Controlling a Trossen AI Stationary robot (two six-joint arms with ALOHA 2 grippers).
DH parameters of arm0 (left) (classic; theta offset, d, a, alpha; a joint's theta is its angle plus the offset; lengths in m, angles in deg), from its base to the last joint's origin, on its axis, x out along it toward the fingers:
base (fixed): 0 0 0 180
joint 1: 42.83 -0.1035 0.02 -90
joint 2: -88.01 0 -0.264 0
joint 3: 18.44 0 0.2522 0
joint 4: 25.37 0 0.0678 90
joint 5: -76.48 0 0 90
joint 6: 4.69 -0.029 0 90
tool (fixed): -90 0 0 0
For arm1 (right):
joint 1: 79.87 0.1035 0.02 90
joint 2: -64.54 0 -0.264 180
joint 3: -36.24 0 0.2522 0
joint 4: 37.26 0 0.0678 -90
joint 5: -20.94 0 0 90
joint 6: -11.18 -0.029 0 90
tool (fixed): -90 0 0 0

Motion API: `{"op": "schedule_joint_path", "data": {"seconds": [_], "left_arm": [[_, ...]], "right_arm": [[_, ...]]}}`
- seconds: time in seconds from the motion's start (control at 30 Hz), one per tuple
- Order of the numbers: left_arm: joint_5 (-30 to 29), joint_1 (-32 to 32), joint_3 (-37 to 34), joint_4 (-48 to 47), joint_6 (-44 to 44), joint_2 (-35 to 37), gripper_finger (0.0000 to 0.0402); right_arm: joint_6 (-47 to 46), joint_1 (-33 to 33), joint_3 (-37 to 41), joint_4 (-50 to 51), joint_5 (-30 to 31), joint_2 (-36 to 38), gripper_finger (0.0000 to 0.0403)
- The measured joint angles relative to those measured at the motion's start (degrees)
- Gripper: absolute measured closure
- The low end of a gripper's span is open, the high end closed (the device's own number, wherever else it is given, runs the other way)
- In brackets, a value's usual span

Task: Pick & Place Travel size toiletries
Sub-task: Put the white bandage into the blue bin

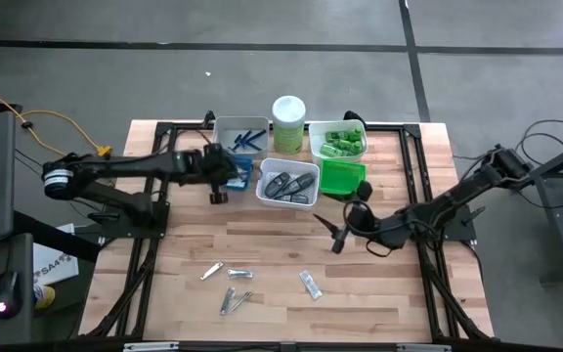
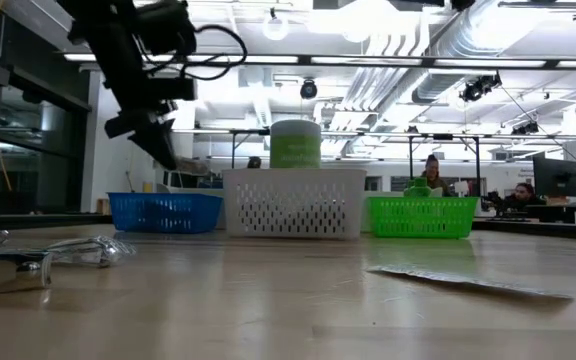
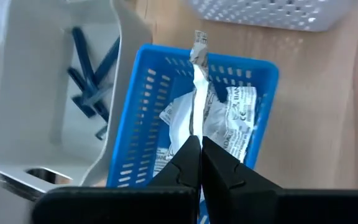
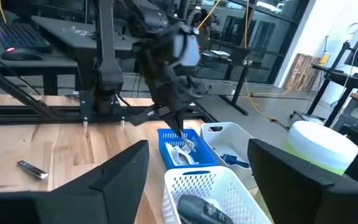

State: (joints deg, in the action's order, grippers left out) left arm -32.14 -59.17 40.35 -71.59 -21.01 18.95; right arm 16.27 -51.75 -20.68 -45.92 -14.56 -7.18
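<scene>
1. A white packet (image 3: 196,93) is hanging over the blue tray (image 3: 135,124), where more packets are lying.
2. The left hand (image 3: 200,146) is clenched, grasping that packet's upper end.
3. The right hand (image 1: 338,233) is hovering released over bare desk (image 1: 389,293), near the green tray (image 1: 343,179).
4. Clippers (image 1: 231,284) are lying near the desk's front edge.

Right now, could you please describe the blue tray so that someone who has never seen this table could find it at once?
Look at the cluster of trays at the far edge of the wooden table, around the pale-green canister. The blue tray is just in front of the grey tray of blue razors. It alone holds white packets, and the left gripper hangs above it, shut on one.
</scene>
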Motion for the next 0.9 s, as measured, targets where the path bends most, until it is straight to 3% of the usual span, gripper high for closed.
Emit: {"op": "schedule_joint_path", "data": {"seconds": [0.17,0.53,0.7,0.9], "left_arm": [[7.1,-5.8,0.0,0.3,-0.2,-0.8,0.0401],[10.3,-7.3,-1.2,0.0,0.1,-1.4,0.0394],[10.2,-7.3,-1.2,0.2,0.1,-1.4,0.0363],[9.8,-7.3,-1.3,0.2,0.1,-1.4,0.0294]], "right_arm": [[-0.2,1.4,0.0,1.1,2.0,0.1,0.0137],[-8.8,3.5,0.0,5.5,2.4,0.1,0.0137],[-11.3,3.9,0.0,6.6,2.1,0.1,0.0137],[-13.4,4.1,0.0,6.9,-0.7,0.1,0.0137]]}}
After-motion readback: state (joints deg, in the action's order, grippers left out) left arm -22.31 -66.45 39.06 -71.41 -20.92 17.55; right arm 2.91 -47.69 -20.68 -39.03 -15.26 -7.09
